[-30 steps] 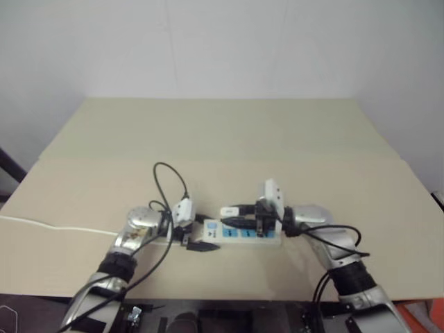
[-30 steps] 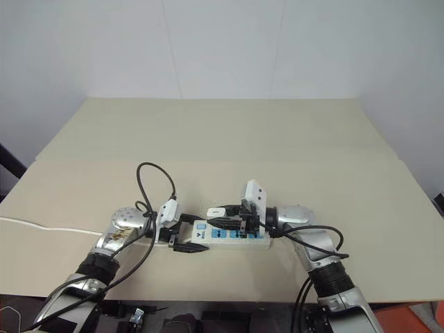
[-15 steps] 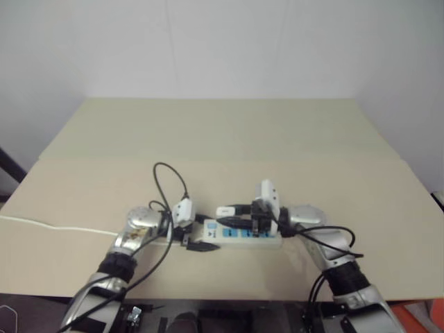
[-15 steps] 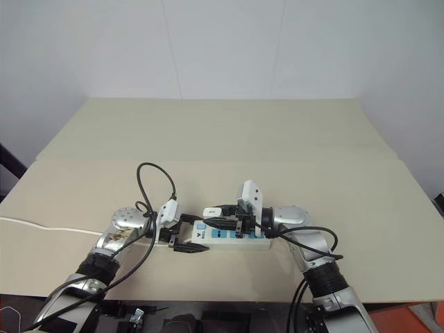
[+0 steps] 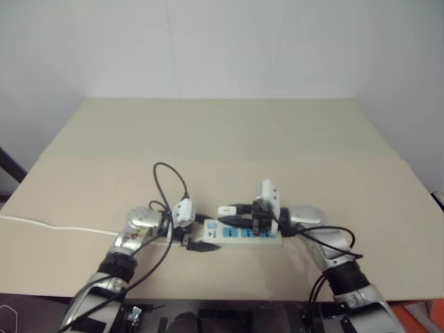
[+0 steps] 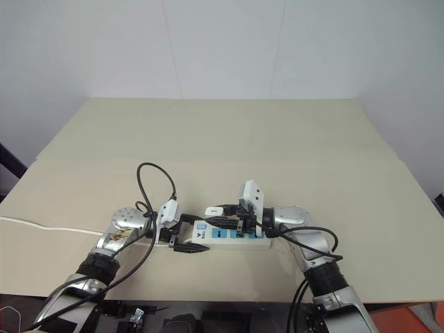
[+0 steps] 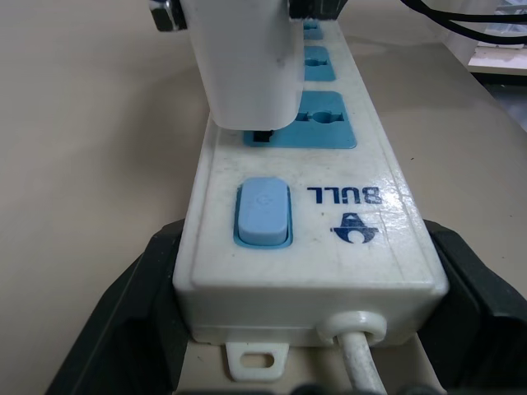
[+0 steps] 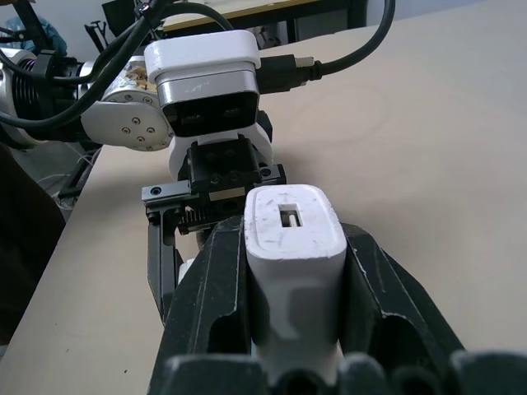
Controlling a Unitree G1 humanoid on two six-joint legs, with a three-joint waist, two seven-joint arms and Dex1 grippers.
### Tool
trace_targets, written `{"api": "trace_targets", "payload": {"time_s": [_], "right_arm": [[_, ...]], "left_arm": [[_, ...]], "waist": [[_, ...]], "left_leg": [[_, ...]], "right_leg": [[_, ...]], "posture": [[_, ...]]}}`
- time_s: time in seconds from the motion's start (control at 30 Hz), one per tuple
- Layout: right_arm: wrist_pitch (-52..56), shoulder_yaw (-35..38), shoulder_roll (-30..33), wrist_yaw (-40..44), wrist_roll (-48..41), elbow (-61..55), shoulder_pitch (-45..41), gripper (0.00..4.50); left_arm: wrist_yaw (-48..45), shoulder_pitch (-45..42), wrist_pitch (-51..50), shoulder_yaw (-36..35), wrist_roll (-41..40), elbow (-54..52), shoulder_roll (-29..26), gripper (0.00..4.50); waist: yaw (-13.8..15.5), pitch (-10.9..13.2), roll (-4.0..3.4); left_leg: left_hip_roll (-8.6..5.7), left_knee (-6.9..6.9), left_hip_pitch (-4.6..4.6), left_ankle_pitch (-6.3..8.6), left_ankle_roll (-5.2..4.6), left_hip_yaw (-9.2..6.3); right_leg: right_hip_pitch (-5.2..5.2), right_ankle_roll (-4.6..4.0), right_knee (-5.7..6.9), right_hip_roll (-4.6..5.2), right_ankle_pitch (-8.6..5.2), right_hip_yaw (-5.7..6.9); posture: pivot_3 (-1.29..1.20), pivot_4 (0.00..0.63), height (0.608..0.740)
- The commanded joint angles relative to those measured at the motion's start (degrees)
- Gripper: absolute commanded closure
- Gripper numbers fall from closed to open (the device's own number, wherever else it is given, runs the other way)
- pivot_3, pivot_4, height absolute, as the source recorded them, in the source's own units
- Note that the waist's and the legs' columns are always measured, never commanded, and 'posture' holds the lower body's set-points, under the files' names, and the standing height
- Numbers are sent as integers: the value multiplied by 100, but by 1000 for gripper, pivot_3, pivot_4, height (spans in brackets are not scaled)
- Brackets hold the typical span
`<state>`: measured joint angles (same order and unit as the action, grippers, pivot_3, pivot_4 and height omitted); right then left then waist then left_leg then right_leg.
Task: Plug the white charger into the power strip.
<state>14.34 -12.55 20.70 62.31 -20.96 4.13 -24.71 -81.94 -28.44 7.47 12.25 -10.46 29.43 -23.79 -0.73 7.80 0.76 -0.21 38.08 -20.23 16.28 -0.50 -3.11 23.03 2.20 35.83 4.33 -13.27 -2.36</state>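
The white charger (image 8: pixel 290 271) sits pinched tight in my right gripper (image 8: pixel 288 329), right above the first blue socket next to the switch. The power strip (image 7: pixel 305 222) lies long across the table, its switch end between my left gripper's (image 5: pixel 196 236) spread fingers. The plug must go straight down.

The power strip (image 6: pixel 232 236) lies on the table (image 6: pixel 229 139) between the left gripper (image 6: pixel 186 233) at its switch end and the right gripper (image 6: pixel 223 215), with the white charger (image 7: pixel 243 62) on its first socket.
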Motion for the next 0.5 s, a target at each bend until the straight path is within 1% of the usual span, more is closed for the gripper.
{"api": "trace_targets", "payload": {"time_s": [0.03, 0.23, 0.5], "right_arm": [[-77, 168, 22, 37, -97, -157, -52, 3407], [-215, 212, 75, 93, -44, 70, 0, 3407], [-705, 32, 245, 290, 225, 551, 432, 3407]], "left_arm": [[-54, 69, 14, 136, 69, -50, 10, 1188], [-55, 73, 11, 131, 68, -44, -2, 1188], [-47, 130, -12, 123, 47, -115, -46, 1188]], "waist": [[0, 0, 0], [2, 0, 0], [7, -1, 1]], "left_leg": [[0, 0, 0, 0, 0, 0], [0, 0, 0, 0, 0, 0], [-1, 0, 3, 0, 0, -1]], "right_leg": [[0, 0, 0, 0, 0, 0], [0, 0, 0, 0, 0, 0], [-5, 0, -2, 1, 0, 0]], "posture": [[0, 150, 740], [0, 150, 740], [0, 150, 740]]}}
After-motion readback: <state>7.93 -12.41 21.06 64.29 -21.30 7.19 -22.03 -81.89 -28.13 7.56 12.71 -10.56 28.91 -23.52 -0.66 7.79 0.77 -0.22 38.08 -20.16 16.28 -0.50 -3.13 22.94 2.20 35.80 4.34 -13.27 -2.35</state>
